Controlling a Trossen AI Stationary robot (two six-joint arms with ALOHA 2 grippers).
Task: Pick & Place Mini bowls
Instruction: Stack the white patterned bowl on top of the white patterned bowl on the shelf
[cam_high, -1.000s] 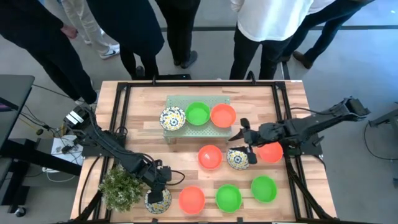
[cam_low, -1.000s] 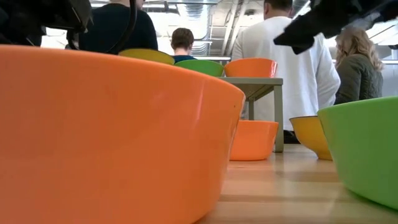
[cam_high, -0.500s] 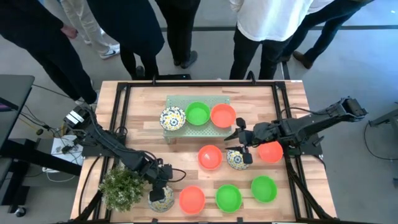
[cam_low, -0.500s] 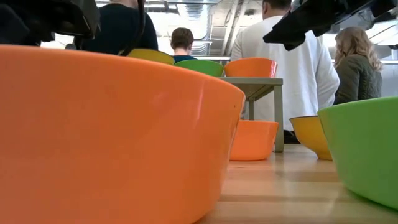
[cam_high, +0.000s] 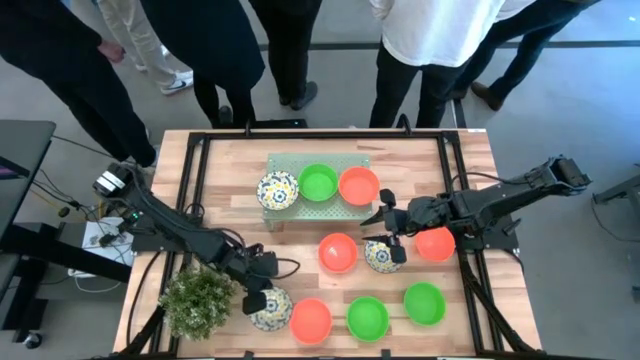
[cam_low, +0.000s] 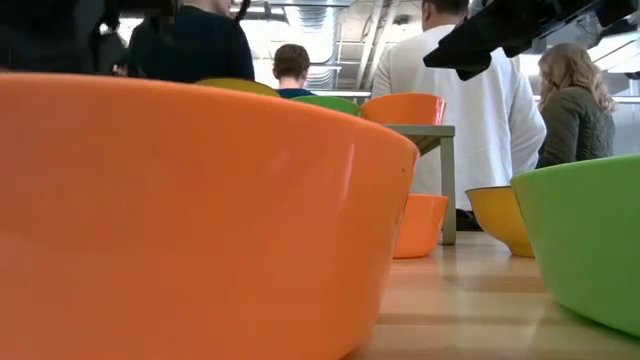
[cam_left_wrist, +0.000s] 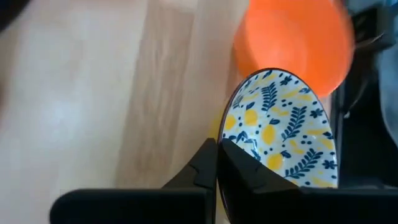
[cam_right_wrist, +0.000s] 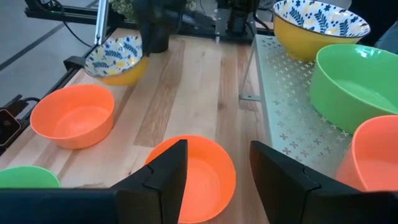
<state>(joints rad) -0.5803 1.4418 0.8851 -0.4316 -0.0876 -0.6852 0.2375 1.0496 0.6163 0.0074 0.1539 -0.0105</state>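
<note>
My left gripper (cam_high: 256, 292) is shut on a white floral mini bowl (cam_high: 271, 308) near the table's near edge, between the plant and an orange bowl (cam_high: 311, 320). In the left wrist view the floral bowl (cam_left_wrist: 283, 130) stands tilted in front of that orange bowl (cam_left_wrist: 292, 37). My right gripper (cam_high: 386, 232) hovers open at mid-table beside another floral bowl (cam_high: 381, 256). Its wrist view looks past its fingers, around (cam_right_wrist: 214, 180), onto an orange bowl (cam_right_wrist: 193, 168). Three bowls rest on the pale green stand (cam_high: 290, 218). My left gripper pinches the floral bowl's rim (cam_left_wrist: 225, 144), one finger inside the bowl and one outside. The fingers slant down from the table's left side. The bowl is tilted, its held side raised (cam_right_wrist: 115, 59); I cannot tell whether its low side still touches the table.
A bushy plant (cam_high: 197, 300) stands just left of the held bowl. Two green bowls (cam_high: 367, 318) (cam_high: 424, 303) and an orange one (cam_high: 435, 243) sit on the right half. People stand beyond the far edge. Black rails (cam_high: 200, 170) run along both sides.
My left gripper has shut on the floral bowl's rim, then gone up and toward the table's right and far side. The bowl has come along and tipped, ending beside the near orange bowl, which has shifted slightly toward the right.
</note>
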